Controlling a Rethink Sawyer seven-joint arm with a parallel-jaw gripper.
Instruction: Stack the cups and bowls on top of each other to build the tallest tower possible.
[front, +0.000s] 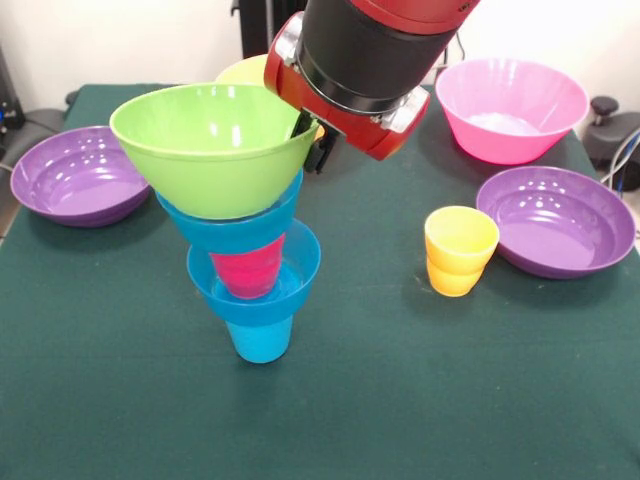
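Note:
The tower stands left of centre. A blue cup (260, 340) is lowest, with a small blue bowl (303, 268) on it. A red cup (245, 270) sits in that bowl and carries a second blue bowl (225, 228). A lime green bowl (210, 150) sits tilted on top. My gripper (308, 135) comes down from above and is shut on the green bowl's right rim, one finger inside and one outside. A yellow cup (460, 250) stands alone to the right.
A purple bowl (75, 175) lies at the left edge and another purple bowl (555, 220) at the right. A pink bowl (510, 105) stands at the back right. A pale yellowish bowl (245, 70) shows partly behind the arm and tower.

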